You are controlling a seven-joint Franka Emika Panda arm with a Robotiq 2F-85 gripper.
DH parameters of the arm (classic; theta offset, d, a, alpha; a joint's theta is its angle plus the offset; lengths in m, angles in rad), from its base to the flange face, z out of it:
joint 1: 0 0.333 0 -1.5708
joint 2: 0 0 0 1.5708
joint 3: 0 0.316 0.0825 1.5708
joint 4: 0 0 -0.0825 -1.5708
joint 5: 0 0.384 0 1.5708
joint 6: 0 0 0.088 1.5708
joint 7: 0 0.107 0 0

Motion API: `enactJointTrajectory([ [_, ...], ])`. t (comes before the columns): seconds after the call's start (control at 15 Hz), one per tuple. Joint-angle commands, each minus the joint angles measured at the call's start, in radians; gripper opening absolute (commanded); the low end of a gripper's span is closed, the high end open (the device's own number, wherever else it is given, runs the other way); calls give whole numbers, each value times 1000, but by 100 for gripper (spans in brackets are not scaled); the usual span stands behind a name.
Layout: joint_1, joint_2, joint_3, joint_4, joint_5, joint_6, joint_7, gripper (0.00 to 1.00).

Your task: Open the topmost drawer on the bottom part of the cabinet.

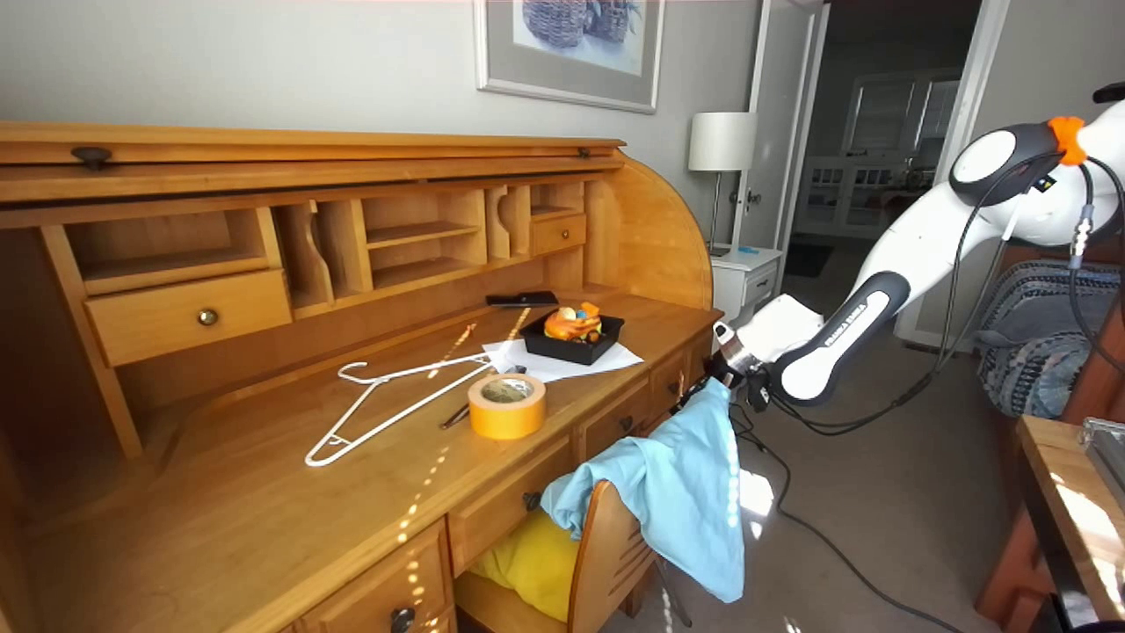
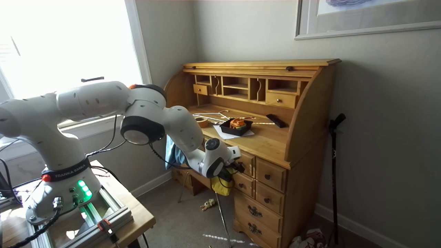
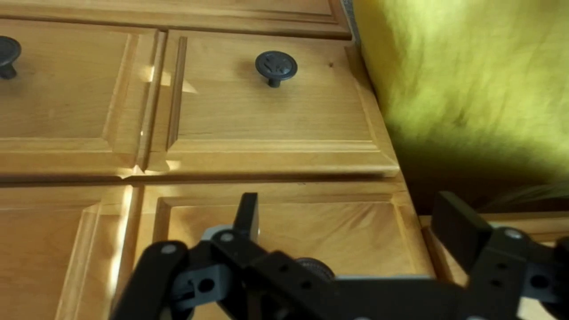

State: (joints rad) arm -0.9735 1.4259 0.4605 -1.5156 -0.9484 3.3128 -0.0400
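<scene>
Cabinet (image 2: pixel 268 139): roll-top up, back to the wall (image 2: pixel 386 103)
Arm (image 2: pixel 144 106): bent, wrist low at the cabinet's front
Topmost drawer (image 3: pixel 329 231): upper row under desktop (image 1: pixel 299 519), near yellow cushion (image 3: pixel 471 80), closed
Gripper (image 3: pixel 349 220): fingers (image 3: pixel 455 231) wide apart, nothing held, at that drawer's front, contact unclear
Knob (image 3: pixel 316 266): dark, partly hidden by gripper

You have a framed picture (image 1: pixel 576 53) on a gray wall (image 1: pixel 264 70), right of the picture a white lamp (image 1: pixel 722 141) on a nightstand (image 1: pixel 745 281), farther right of the picture an open door (image 1: pixel 787 97), well below the picture your sun-patched floor (image 1: pixel 896 492), well left of the picture a glaring window (image 2: pixel 69 41).
</scene>
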Motion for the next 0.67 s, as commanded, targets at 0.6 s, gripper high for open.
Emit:
enactJointTrajectory([
  [0.6,9,34,7,34,-14,32,-22,100],
])
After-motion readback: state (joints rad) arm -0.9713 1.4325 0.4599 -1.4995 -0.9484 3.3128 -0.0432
